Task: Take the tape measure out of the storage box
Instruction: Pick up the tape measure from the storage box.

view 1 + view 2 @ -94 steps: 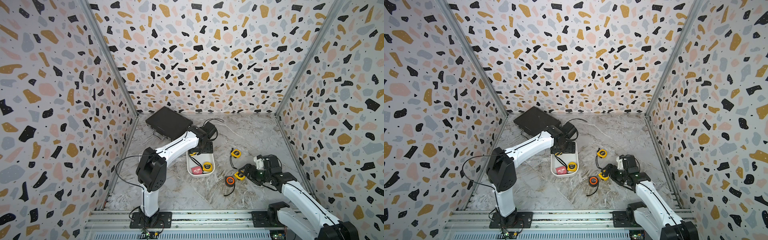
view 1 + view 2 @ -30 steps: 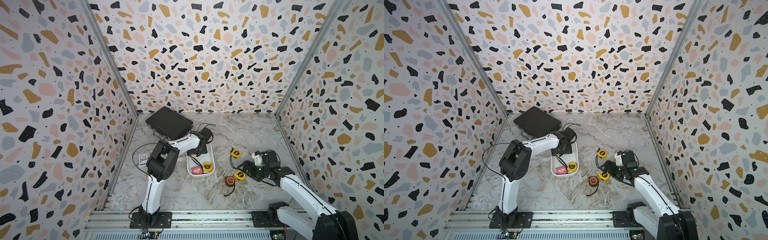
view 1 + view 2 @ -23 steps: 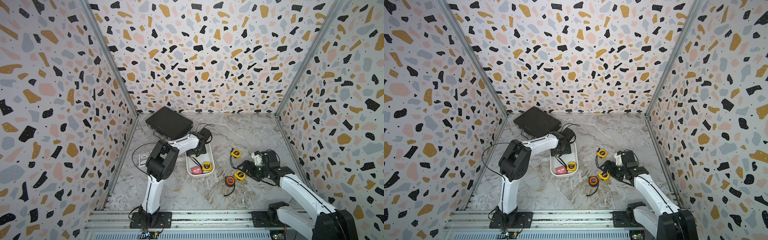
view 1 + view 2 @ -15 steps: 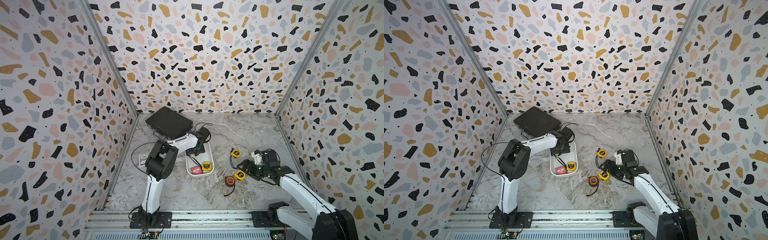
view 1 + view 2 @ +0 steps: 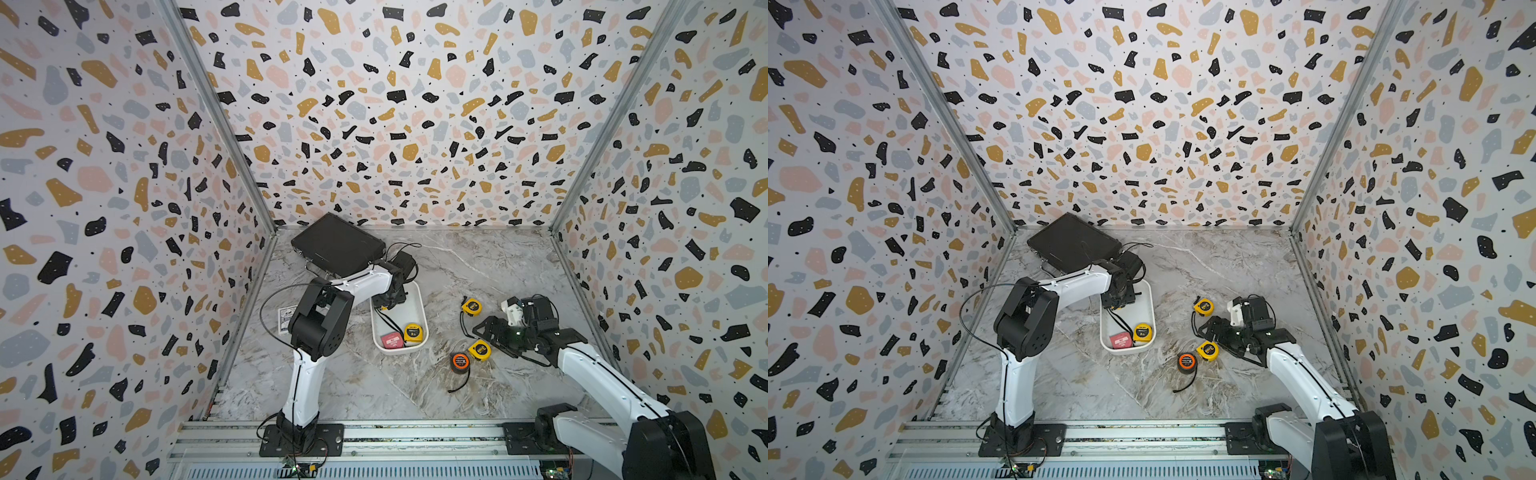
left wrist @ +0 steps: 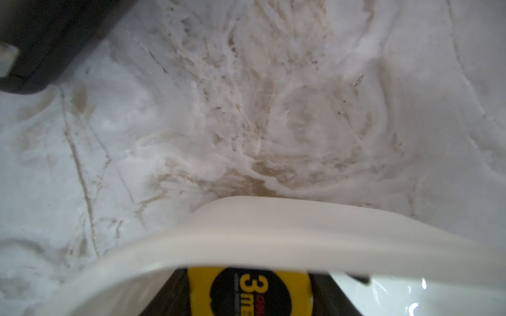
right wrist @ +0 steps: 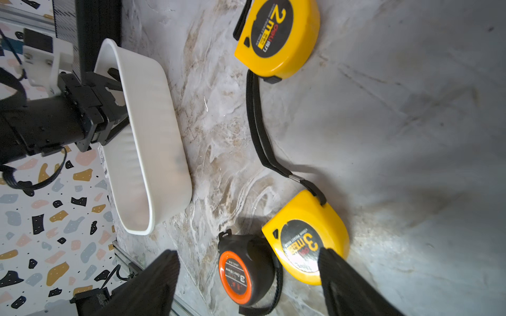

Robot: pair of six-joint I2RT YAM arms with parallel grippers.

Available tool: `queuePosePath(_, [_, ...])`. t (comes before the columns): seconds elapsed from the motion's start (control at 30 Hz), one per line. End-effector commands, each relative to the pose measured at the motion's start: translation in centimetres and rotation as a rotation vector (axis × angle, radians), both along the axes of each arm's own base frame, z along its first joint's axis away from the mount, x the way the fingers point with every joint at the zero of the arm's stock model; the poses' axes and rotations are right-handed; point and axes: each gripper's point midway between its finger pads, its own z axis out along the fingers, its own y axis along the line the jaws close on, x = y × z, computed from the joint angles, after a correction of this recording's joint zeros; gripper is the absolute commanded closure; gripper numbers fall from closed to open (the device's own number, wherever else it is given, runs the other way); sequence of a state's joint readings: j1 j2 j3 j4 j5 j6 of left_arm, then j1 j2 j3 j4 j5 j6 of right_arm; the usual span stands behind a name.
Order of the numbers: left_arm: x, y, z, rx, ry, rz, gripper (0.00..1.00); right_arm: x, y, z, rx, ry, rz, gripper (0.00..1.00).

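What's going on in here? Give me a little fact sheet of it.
Left claw: shut on held tape, yellow, at the box's far end
Right claw: open, empty, by the 3m tape
Loose in box: yellow tape, pink item
On table: 3m tape, 2m tape, orange tape
Behind box: case, black

A robot test cell in a lab, not a lived-in room; terrazzo-print wall panels [image 5: 395,124] set in aluminium corner posts [image 5: 220,120] box in a marble-print tabletop [image 5: 478,257]; a left arm [image 5: 305,382] and a right arm [image 5: 602,382] are bolted to an aluminium rail [image 5: 415,434] along the open front; a loose cable [image 5: 266,307] loops beside them; tape measures [image 5: 471,306] lie about like props.
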State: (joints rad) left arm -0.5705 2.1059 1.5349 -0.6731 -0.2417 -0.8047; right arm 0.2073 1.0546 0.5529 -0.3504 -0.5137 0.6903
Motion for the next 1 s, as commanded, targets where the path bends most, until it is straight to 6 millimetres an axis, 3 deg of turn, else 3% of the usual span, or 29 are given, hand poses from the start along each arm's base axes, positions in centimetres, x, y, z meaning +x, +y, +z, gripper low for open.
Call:
queuePosePath(0.0, [-0.4,-0.1,1.7,-0.032,0.011,0.006,1.00,0.8,0.5,1.8,0.023,-0.049,0.023,0.15])
queuePosePath(0.17, [-1.3,-0.3,4.8,-0.075,-0.002,0.028,1.00,0.8,1.0,2.7,0.047,-0.084,0.042,0.15])
queuePosePath(0.37, [-3.3,-2.2,9.6,-0.172,-0.039,0.042,1.00,0.9,1.7,4.1,0.066,-0.152,0.059,0.14])
queuePosePath(0.67, [-6.4,-7.5,16.5,-0.359,-0.094,0.034,1.00,0.9,3.9,7.3,0.085,-0.309,0.103,0.13])
queuePosePath(0.97, [-8.3,-13.7,19.0,-0.591,-0.079,0.060,1.00,0.9,5.5,10.9,0.132,-0.526,0.101,0.12])
